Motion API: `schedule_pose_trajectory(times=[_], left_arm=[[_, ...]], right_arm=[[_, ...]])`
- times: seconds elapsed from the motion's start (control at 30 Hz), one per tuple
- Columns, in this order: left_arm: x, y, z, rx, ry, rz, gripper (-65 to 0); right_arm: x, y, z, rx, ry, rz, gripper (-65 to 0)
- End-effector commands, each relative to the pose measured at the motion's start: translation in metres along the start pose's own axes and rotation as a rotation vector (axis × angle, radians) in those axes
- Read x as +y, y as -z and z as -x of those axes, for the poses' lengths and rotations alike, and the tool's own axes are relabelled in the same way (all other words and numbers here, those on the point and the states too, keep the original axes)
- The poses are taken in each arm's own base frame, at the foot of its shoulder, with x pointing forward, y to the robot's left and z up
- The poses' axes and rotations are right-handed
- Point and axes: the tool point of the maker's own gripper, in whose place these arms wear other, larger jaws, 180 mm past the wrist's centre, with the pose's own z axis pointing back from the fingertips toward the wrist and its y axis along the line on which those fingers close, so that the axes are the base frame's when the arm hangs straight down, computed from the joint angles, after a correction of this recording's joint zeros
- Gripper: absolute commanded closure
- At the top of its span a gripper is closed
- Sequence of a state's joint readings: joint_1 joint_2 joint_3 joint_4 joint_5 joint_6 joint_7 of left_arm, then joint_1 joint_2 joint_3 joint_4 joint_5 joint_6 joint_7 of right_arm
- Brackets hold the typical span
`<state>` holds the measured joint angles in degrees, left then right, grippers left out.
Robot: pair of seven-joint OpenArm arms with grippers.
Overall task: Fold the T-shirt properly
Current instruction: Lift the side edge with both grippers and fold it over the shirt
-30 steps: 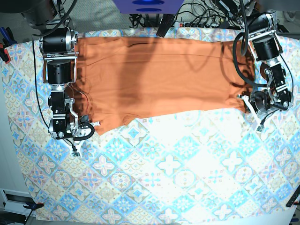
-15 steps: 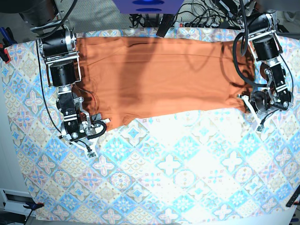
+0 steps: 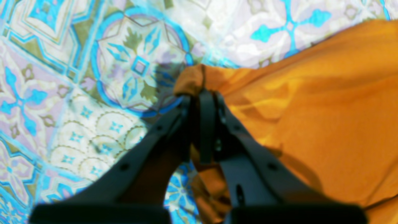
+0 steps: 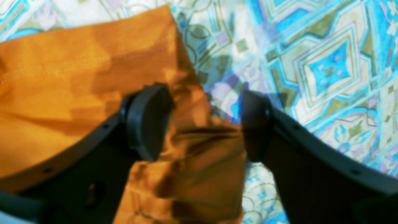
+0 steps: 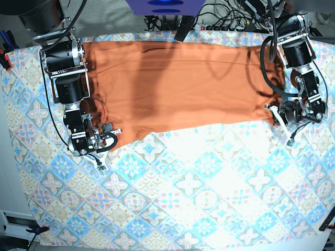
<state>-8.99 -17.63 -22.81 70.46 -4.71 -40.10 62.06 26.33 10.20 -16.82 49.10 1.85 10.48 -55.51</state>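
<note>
On the tabletop (image 5: 209,198), which has a blue and beige patterned cloth over it, the T-shirt (image 5: 178,86) lies spread out flat. It is plain orange and fills the far half of the tabletop, from one arm to the other. Its near edge runs across the middle, and the cloth in front of it is bare.

The left gripper (image 5: 276,116) sits at the shirt's near corner on the right side of the base view. In the left wrist view, the left gripper (image 3: 201,93) has its jaws pressed together, pinching a small bunch of orange fabric. The bunch pokes out past the tips, and the T-shirt (image 3: 326,109) pulls away from it in folds to the right. The patterned cloth (image 3: 93,77) shows to the left of the jaws.

The right gripper (image 5: 109,133) is at the shirt's other near corner, on the left side of the base view. In the right wrist view, the right gripper (image 4: 205,124) has its jaws spread wide apart. A wrinkled corner of the T-shirt (image 4: 77,77) lies between them. One of the fingers (image 4: 146,121) is over the orange fabric, and the other is over the patterned cloth just beside the shirt's edge. The pictures are blurry, so I cannot tell if the tips touch the fabric.
</note>
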Motion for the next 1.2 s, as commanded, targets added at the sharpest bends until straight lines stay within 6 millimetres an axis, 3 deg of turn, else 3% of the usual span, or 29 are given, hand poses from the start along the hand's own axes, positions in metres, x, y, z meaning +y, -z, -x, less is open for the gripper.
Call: schedule_pose_trajectory(times=[0.0,0.17,0.23,0.33,0.47,0.67,0.83,1.17], left_arm=[[0.011,-0.009,-0.015,-0.040,0.008,-0.028,-1.2],[0.011,-0.009,-0.014,-0.037,0.008,-0.027,-1.2],[0.011,-0.009,-0.014,-0.037,0.008,-0.027,-1.2],[0.011,-0.008,-0.014,-0.036,0.007,-0.027,-1.2],[0.011,-0.009,-0.014,-0.037,0.008,-0.027,-1.2],[0.011,-0.008,-0.014,-0.036,0.007,-0.027,-1.2],[0.023,-0.014,-0.013,-0.033,0.014,-0.050,-1.1],[0.022,-0.014,-0.009,-0.022,0.018,-0.051,-1.1]], right_arm=[[-0.010,-0.005,-0.011,-0.023,-0.002,0.029,-30.5],[-0.011,-0.005,-0.008,-0.005,0.002,0.029,-8.9],[-0.011,-0.005,-0.001,0.030,0.002,0.029,-4.6],[-0.011,-0.008,0.002,0.055,0.003,0.030,-3.8],[-0.012,-0.020,-0.016,-0.011,-0.002,0.045,-3.8],[-0.021,-0.040,-0.013,-0.072,0.030,0.067,-3.8],[-0.028,-0.061,-0.012,-0.099,0.065,0.083,-3.8],[-0.019,-0.070,0.019,-0.038,0.064,0.084,-3.8]])
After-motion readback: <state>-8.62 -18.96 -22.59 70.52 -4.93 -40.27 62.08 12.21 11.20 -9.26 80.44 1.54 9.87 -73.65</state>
